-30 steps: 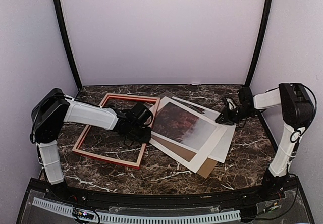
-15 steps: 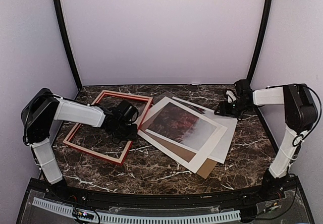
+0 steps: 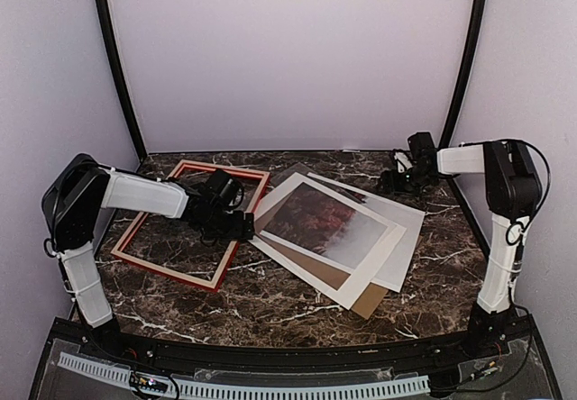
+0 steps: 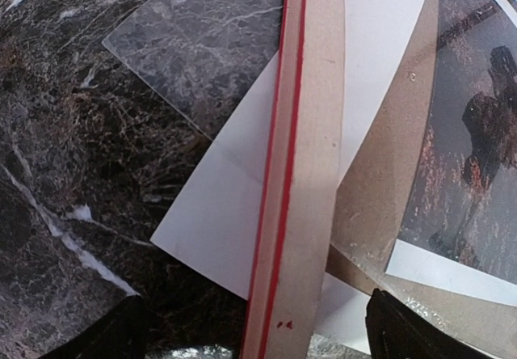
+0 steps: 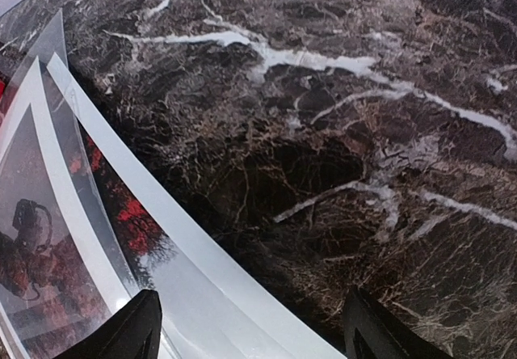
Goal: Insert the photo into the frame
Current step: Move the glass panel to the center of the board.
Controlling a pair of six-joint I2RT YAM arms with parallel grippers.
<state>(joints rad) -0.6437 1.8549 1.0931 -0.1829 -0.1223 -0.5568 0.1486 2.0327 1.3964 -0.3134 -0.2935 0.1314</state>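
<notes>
The red frame [image 3: 162,271] lies flat on the marble table at the left. My left gripper [image 3: 238,225] sits at the frame's right rail. In the left wrist view that rail [image 4: 299,173] runs between the wide-spread fingers of my left gripper [image 4: 254,331], which is open and not touching it. The photo [image 3: 329,220], red foliage fading to grey, lies in a cream-white border on top of the stack of sheets in the middle. My right gripper [image 3: 397,177] hangs open at the far right, by the stack's back edge. Under my right gripper [image 5: 250,327] are a white sheet's edge [image 5: 202,254] and bare marble.
A brown backing board [image 3: 365,303] and a white sheet [image 3: 406,233] lie under the photo. A clear pane's corner [image 4: 202,44] pokes out at the back of the stack, beside the frame. Black posts and purple walls close in the table.
The frame slid left and back with my left gripper, which then opened and let go of the rail. My right gripper opened and drew back toward the far right corner.
</notes>
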